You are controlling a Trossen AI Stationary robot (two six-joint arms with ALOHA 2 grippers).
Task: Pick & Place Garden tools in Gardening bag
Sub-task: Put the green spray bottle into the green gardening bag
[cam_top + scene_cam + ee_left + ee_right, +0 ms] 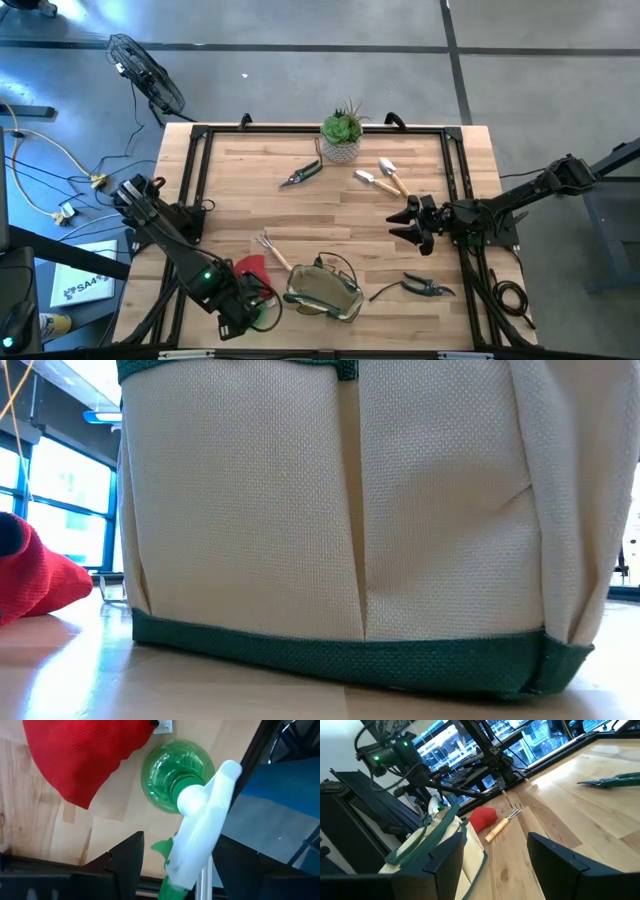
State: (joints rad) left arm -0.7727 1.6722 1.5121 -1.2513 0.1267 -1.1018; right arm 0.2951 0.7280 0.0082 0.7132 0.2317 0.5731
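- Biggest thing on the worktop [330, 215] is the gardening bag [323, 292], sitting at the near edge a little right of centre, mouth up and, as far as the high view shows, nothing in it yet. It is soft fabric; any tool lowered onto its rim or loop handles could fold the side in or tip it over.
- The left claw [175, 865] hangs over the near left corner, fingers part open above a green-and-white spray bottle [192, 810]. The white trigger head is rounded and the bottle lies right at the worktop's edge by the frame rail, so an off-centre close could squirt it out and over the side.
- The red cone-shaped piece [252, 267] lies just beside that bottle; a sloppy approach could snag the cloth along with it.
- The right claw [408, 222] hovers right of centre, released and empty, with two trowels [382, 177] just beyond it towards the far edge. They lie close together, so a grab at one may knock the other.
- The rake [272, 250] lies near the bag's left side; the arms could crowd each other there.
- The pruning shears, one [301, 174] near the plant pot [341, 139], one [425, 286] near the near right corner, are thin, flat and hard to pinch.
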